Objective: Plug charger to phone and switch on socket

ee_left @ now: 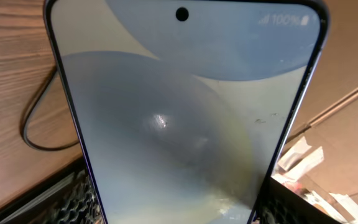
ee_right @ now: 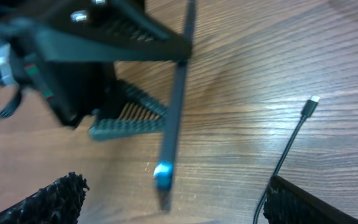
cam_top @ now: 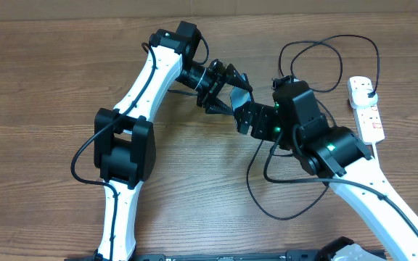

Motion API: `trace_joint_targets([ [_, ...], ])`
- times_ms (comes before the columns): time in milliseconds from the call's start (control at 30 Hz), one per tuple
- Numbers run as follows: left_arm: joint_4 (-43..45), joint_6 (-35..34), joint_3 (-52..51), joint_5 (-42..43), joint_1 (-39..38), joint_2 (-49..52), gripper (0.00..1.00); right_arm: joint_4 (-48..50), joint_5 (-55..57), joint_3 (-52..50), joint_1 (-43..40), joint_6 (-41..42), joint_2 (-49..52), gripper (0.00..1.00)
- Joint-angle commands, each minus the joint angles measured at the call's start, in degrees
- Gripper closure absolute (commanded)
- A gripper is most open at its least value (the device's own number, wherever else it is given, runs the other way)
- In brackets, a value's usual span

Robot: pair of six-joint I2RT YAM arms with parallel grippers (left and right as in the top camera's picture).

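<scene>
Phone (ee_left: 179, 124) sits upright and clear of the desk (cam_top: 49, 58), clenched by its long edges in the left end effector (cam_top: 227, 90). Its pale blue-grey screen faces that wrist camera, the front-camera hole at the top edge. In the left wrist view the ribbed black fingers (ee_left: 82, 196) show at both lower corners of the screen. From the right wrist the phone appears edge-on as a thin dark bar, tilted a little, with its lower end well above the wood. The right end effector (cam_top: 247, 116) is just beside the phone and points at that lower end. It is released, with its two fingers (ee_right: 48, 202) spread wide on either side of the frame and the phone's lower end between them. Charger (ee_right: 283, 158) lies loose on the desk. Its small connector tip (ee_right: 314, 101) rests on the wood off to the side of the phone, apart from it and not in either end effector. In the overhead view the thin black cable loops across the desk toward the socket (cam_top: 366, 110), which lies well apart from the phone near the right edge, with a black plug (cam_top: 369, 92) seated at its far end. Counted: one phone, one charger cable, one socket and two end effectors, one grasping the phone and one open.
</scene>
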Motion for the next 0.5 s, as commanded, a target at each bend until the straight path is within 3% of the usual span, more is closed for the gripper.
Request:
trace_joint_targets([
  [0, 0.17, -1.95, 1.53, 4.5, -0.04, -0.22, 0.28, 0.92, 3.74, 0.66, 0.17, 3.43, 1.16, 0.08],
  [467, 3.96, -6.91, 1.53, 4.5, -0.02, -0.22, 0.28, 2.82, 12.68, 0.66, 3.26, 6.56, 3.74, 0.38],
])
